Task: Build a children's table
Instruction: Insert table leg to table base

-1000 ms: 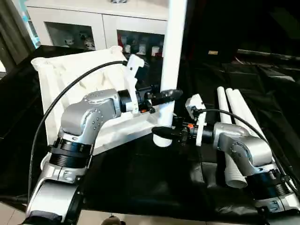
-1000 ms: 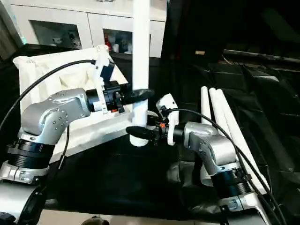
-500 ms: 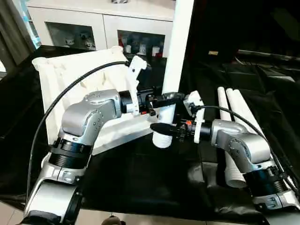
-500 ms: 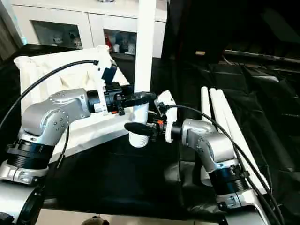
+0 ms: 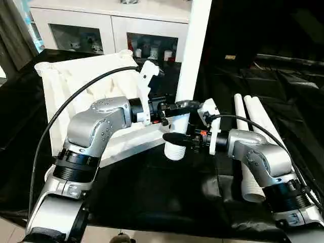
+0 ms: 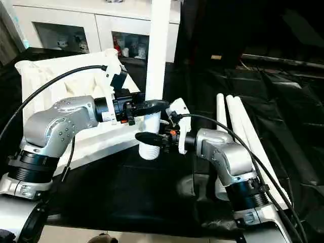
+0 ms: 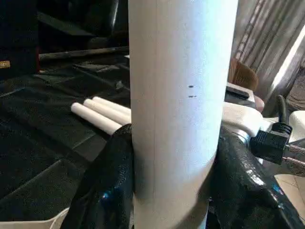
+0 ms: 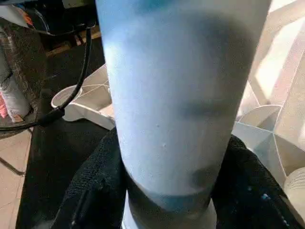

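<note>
Take the upright leg (image 5: 191, 61) as your landmark: it stands nearly vertical, leaning slightly, with its ribbed lower end just above the black-draped table (image 5: 152, 192) and its top running out of the head views. Your left gripper (image 5: 178, 107) is clamped around it higher up, and your right gripper (image 5: 177, 138) sits around it just below, near the ribbed end. The wrist views give you what the head views cannot — in the left wrist view both black fingers (image 7: 102, 191) press against the tube's sides, and in the right wrist view the fingers (image 8: 93, 191) hug the leg the same way, with the ribbed underside of the tabletop (image 8: 267, 133) showing behind it. The tabletop (image 5: 76, 91) lies flat just behind and to the left of the leg, its corner sockets up. Three spare legs (image 5: 250, 131) lie side by side to the leg's right, well apart from it — your right forearm passes over their near ends. In front of the leg the black cloth is bare to the table's near edge; behind it stands the white cabinet (image 5: 101, 30).
</note>
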`<state>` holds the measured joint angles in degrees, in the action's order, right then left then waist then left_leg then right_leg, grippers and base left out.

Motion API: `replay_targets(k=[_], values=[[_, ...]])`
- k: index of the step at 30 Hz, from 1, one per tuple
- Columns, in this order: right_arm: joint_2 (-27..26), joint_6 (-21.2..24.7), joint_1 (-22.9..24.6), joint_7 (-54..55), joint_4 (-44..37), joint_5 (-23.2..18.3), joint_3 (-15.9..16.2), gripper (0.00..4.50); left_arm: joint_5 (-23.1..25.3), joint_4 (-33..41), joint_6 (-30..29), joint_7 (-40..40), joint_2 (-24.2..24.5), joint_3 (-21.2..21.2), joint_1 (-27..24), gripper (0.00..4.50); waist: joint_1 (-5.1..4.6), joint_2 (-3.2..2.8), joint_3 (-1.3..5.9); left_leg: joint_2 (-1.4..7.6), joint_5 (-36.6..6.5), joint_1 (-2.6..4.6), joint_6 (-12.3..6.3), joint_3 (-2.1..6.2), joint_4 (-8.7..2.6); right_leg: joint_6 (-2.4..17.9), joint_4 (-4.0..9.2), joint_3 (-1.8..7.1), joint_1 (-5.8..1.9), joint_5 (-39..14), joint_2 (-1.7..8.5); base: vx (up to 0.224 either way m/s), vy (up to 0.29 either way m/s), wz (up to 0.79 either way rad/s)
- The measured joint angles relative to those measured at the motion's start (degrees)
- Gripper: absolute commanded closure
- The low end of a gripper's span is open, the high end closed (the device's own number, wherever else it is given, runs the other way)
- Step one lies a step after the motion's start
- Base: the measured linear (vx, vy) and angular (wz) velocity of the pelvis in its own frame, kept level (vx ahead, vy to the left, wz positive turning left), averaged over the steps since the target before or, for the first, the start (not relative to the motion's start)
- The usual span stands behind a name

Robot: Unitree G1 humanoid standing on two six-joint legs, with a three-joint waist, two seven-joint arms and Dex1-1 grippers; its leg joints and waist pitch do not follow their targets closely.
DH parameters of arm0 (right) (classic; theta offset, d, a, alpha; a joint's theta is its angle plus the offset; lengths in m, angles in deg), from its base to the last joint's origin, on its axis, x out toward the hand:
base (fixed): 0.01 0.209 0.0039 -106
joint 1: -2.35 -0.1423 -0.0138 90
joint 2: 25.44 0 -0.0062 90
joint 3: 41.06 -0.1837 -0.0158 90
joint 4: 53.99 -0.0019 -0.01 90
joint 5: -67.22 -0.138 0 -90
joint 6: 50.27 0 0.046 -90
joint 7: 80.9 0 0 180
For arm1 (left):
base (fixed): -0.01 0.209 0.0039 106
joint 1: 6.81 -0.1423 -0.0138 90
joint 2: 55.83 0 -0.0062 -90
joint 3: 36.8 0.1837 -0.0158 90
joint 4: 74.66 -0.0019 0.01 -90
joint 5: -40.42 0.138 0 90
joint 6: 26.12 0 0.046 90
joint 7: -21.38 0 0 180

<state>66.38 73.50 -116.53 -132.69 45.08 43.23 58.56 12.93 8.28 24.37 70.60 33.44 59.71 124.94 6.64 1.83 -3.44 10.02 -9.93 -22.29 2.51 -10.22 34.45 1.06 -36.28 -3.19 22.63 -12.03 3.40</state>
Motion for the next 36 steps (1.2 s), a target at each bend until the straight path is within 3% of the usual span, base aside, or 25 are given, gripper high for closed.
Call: replay_targets(k=[4,5,10,14,17,20,22,24,26,29,30,32,33,36], values=[[-0.53,-0.94,0.00,0.31,0.48,0.10,-0.13,2.59,0.28,0.00,0.74,-0.03,-0.03,0.00,-0.03,2.64,0.00,0.00,0.00,0.00,0.00,0.00,0.00,0.00,0.01,0.00,-0.01,0.00,0.00,0.00,0.00,0.000,0.000,0.00],[-0.67,-1.20,0.00,0.42,0.54,0.11,-0.20,2.59,0.35,0.00,1.11,-0.05,-0.05,0.00,-0.08,2.08,0.01,0.00,0.00,0.00,0.00,0.00,-0.01,0.00,0.01,0.00,-0.01,0.00,0.00,0.00,0.00,0.000,0.000,0.00],[-2.08,-2.98,-0.21,1.50,2.07,0.18,-0.28,2.59,-0.26,0.01,0.51,-0.06,-0.33,-0.81,-0.29,1.66,-0.02,0.00,0.00,0.00,0.01,0.00,-0.01,0.00,0.03,0.00,-0.06,0.00,0.01,0.01,0.00,0.000,0.000,0.00],[-3.63,-4.45,-1.09,3.28,2.85,0.09,-1.86,2.59,-0.87,-0.20,3.78,-1.76,-3.57,-3.52,-0.90,1.43,0.05,0.00,0.00,0.01,0.04,-0.01,-0.03,0.00,0.04,0.01,-0.07,0.00,0.01,0.01,0.01,0.000,0.000,0.00],[-3.82,-5.23,-1.78,5.25,3.81,0.14,-3.46,2.59,-3.97,-0.73,7.64,-4.50,-7.13,-8.28,-0.53,1.41,0.19,0.03,0.01,0.01,0.06,0.00,-0.06,0.00,0.06,0.03,-0.06,-0.01,-0.05,0.04,0.02,0.000,0.000,0.00],[-5.63,-7.70,-2.52,9.09,7.37,0.79,-5.26,2.59,-8.76,-2.18,12.06,-8.11,-10.70,-15.61,2.00,1.41,0.07,0.03,0.00,0.01,0.09,0.00,-0.03,0.01,0.08,0.02,-0.05,-0.02,-0.03,0.14,0.02,0.000,0.000,0.00],[-5.98,-9.53,-2.81,11.73,9.05,2.03,-6.10,2.59,-11.19,-2.51,13.43,-8.76,-10.91,-18.98,3.65,1.41,-0.09,0.03,0.01,0.01,0.10,0.03,-0.01,0.01,0.08,0.00,-0.05,-0.02,-0.05,0.19,0.02,0.000,0.000,0.00],[-5.87,-11.18,-3.52,14.58,11.17,3.68,-7.18,2.59,-10.82,-2.96,14.03,-8.31,-9.42,-19.40,3.70,1.41,-0.16,0.02,0.01,0.01,0.10,0.07,-0.01,0.01,0.07,-0.02,-0.04,-0.01,-0.07,0.20,0.02,0.000,0.000,0.00],[-5.56,-12.13,-4.35,16.73,12.84,4.81,-7.85,2.59,-7.22,-4.00,15.44,-7.66,-6.81,-17.05,3.03,1.41,-0.17,0.01,0.01,0.01,0.11,0.07,0.00,0.01,0.07,-0.04,-0.05,-0.01,-0.07,0.22,0.02,0.000,0.000,0.00],[-4.19,-14.05,-4.97,19.25,14.98,7.07,-8.08,2.59,4.25,-7.78,19.22,-5.38,-0.51,-7.18,0.84,1.41,-0.04,-0.03,0.02,0.01,0.12,0.07,0.02,0.03,0.04,-0.13,0.04,-0.01,-0.11,0.26,0.01,0.000,0.000,0.00],[-3.91,-14.77,-5.25,20.42,16.19,8.15,-8.09,2.59,10.09,-10.36,21.46,-4.22,2.47,-1.63,-0.17,1.41,-0.02,-0.02,0.03,0.01,0.13,0.08,0.02,0.04,0.04,-0.16,0.08,-0.01,-0.14,0.27,0.01,0.000,0.000,0.00],[-3.38,-15.52,-5.27,21.71,17.29,8.97,-8.37,2.59,16.37,-14.24,22.61,-3.37,4.22,4.94,-1.99,1.41,-0.06,-0.04,0.02,-0.01,0.13,0.02,0.02,0.02,0.05,-0.22,0.13,0.01,-0.12,0.31,0.03,0.000,0.000,0.00],[-3.33,-15.80,-5.28,22.25,17.89,9.16,-8.72,2.59,18.95,-16.67,22.37,-3.37,4.42,8.14,-3.01,1.41,-0.11,-0.04,0.01,-0.01,0.13,-0.01,0.01,0.02,0.06,-0.23,0.13,0.01,-0.10,0.31,0.03,0.000,0.000,0.00],[-3.06,-15.91,-5.27,22.90,18.15,10.04,-9.23,2.59,21.21,-19.78,20.74,-3.90,3.57,11.31,-3.57,1.41,-0.15,-0.08,-0.01,-0.01,0.24,-0.27,0.06,0.02,0.06,-0.23,0.05,0.00,0.21,0.38,0.02,0.000,0.000,0.00]])
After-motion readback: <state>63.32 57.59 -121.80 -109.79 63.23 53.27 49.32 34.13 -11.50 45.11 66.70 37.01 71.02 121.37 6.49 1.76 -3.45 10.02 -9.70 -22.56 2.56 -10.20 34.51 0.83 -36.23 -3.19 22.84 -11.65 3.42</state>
